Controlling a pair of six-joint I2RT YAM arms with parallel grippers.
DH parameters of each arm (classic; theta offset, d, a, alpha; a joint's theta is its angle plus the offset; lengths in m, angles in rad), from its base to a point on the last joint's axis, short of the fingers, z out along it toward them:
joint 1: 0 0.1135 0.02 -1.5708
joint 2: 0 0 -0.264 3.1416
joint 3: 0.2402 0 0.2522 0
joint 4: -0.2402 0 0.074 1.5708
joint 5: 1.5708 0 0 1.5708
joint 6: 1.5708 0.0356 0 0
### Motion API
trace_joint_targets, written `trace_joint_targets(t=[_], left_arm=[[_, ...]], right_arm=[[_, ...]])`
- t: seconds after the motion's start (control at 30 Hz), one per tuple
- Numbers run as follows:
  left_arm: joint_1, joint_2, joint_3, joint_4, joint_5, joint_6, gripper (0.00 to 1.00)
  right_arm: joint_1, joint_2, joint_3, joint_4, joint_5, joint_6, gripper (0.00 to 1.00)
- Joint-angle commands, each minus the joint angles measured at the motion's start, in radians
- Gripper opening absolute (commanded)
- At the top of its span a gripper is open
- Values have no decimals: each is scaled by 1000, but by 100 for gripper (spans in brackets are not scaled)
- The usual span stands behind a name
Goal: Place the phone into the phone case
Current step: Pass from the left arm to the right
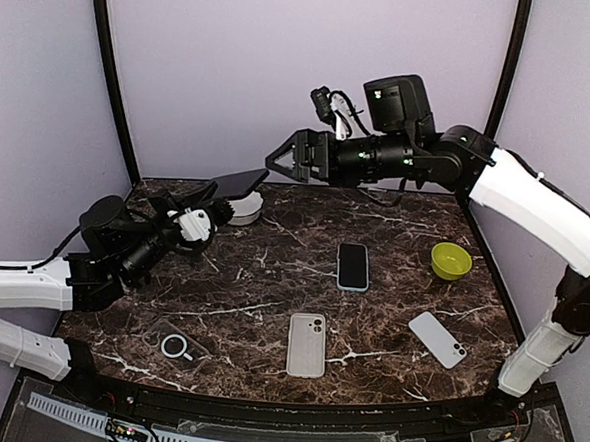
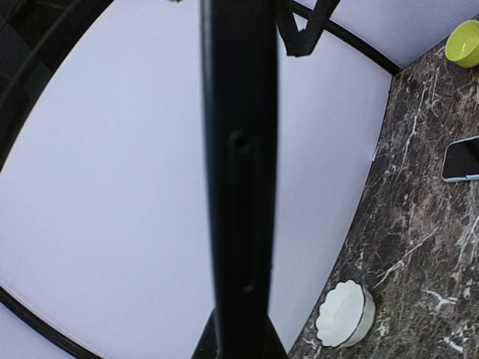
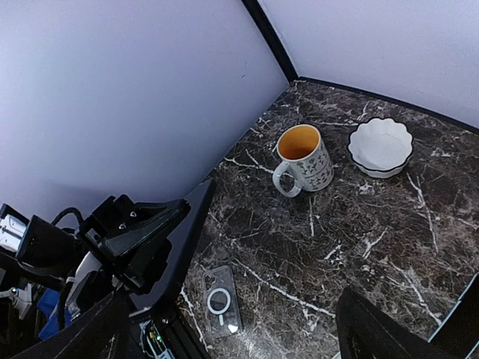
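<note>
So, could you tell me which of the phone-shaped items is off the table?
The black one, which is clamped in the left claw and raised at the back left. The other four all lie flat on the marble table.

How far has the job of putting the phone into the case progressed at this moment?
Done: a black phone-shaped item is up above the table. In hand: the left gripper is shut on it, and the open right gripper faces its far end. Left: the fitting itself; the ringed clear case lies empty. Whether the item is phone or case, I cannot tell.
</note>
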Motion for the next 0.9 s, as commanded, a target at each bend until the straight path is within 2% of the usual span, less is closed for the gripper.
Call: trace_joint_targets(t=[0.0, 0.1, 0.27, 0.33, 0.43, 0.53, 0.67, 0.77, 0.8, 0.83, 0.87], left_arm=[[-21, -7, -14, 212, -16, 166, 0], [-27, 2, -30, 233, -16, 194, 0], [-26, 30, -35, 288, -35, 246, 0], [-27, 47, -30, 301, -56, 255, 0], [-29, 57, -32, 319, -66, 265, 0], [-33, 48, -36, 307, -64, 266, 0], [-38, 39, -50, 317, -66, 302, 1], [-42, 36, -58, 340, -71, 323, 18], [-42, 35, -59, 337, -74, 322, 32], [-41, 34, -59, 332, -75, 319, 40], [-42, 33, -61, 327, -79, 315, 57]], right_arm=[[4, 53, 56, 58, -187, 57, 99], [5, 102, 85, 57, -253, 82, 95], [5, 156, 66, 117, -389, 148, 66], [5, 166, 60, 168, -444, 185, 51], [4, 166, 48, 196, -454, 206, 24], [-2, 159, 14, 215, -462, 227, 2], [-28, 131, -51, 250, -423, 268, 0], [-43, 100, -106, 323, -419, 304, 0], [-45, 93, -119, 346, -420, 313, 0], [-48, 84, -128, 360, -417, 317, 0], [-51, 77, -135, 370, -411, 317, 0]])
